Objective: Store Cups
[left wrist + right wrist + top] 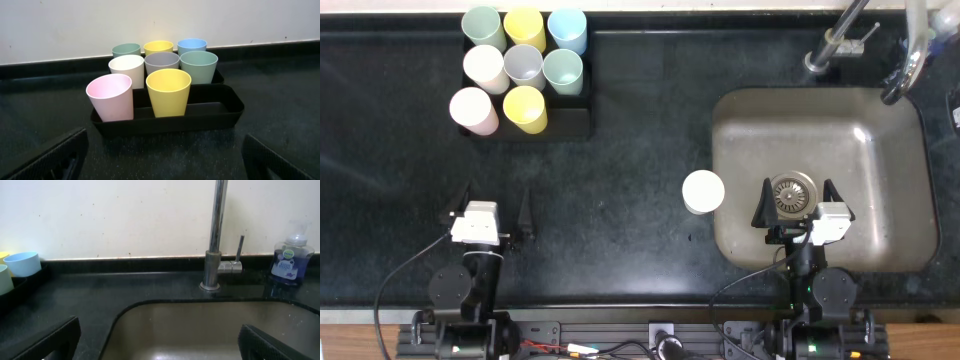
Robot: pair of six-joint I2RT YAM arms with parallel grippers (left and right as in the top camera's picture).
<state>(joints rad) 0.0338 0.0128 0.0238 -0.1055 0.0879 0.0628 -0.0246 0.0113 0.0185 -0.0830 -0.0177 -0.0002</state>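
Sitting beside sink (860,130), lone white cup (703,191)

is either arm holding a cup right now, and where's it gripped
Nothing is held. The left pincer and right pincer are both open and empty; the white cup stands free on the counter.

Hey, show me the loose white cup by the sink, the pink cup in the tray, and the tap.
white cup (703,191), top view, middle of its round face.
pink cup (112,104), left wrist view, on its side wall.
tap (216,235), right wrist view, on its upright pipe.
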